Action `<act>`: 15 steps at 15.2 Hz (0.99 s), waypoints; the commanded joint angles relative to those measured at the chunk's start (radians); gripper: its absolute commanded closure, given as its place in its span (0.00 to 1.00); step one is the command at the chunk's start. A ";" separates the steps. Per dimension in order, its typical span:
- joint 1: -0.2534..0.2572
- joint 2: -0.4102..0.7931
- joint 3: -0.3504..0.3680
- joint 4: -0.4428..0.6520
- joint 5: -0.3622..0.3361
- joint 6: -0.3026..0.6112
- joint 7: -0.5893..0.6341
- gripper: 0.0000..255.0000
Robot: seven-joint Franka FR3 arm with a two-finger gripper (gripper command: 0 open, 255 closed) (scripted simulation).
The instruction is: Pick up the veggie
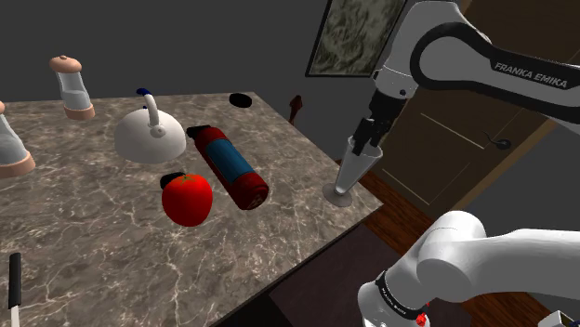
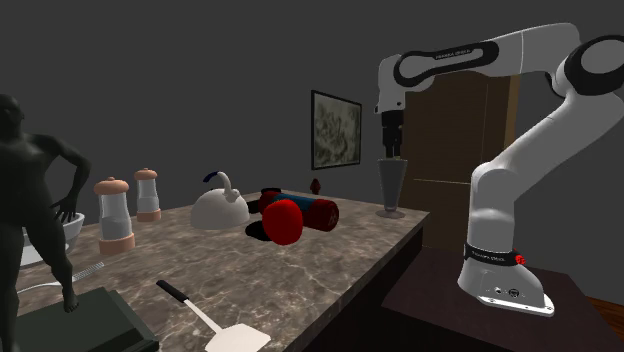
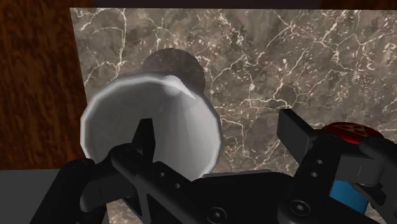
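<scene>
The gripper (image 3: 219,137) stands wide, its fingers (image 3: 144,135) well apart and clasping nothing. It hangs just over a grey cone-shaped cup (image 3: 172,124); one finger is over the cup's mouth and the other is off to its side, above bare marble. In the shoulder view the gripper (image 1: 363,139) points down at the cup (image 1: 349,172), which stands upright near the counter's (image 1: 93,241) corner, close to the edge.

The tomato (image 1: 188,198) is red and sits well apart from the gripper, toward the shoulder view's left, in the middle of the counter. Just beside it lies a red and blue cylinder (image 1: 228,165) on its side, between the tomato and the cup. A small black thing (image 1: 170,179) is at the tomato's far side; I cannot tell what it is. Behind them sits a white kettle (image 1: 149,136).

Farther off stand two grinders (image 1: 72,88), one (image 1: 11,144) nearer the edge. A spatula's handle lies at the shoulder view's lower left. In the second exterior view the spatula (image 2: 215,322) lies near the front and a dark figure (image 2: 38,200) stands at the left.
</scene>
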 commanded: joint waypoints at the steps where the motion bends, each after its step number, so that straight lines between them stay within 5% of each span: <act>1: 0.000 0.000 0.000 0.000 0.000 0.000 0.000 0.00; 15: 0.124 0.448 0.195 0.315 0.127 0.036 0.173 0.00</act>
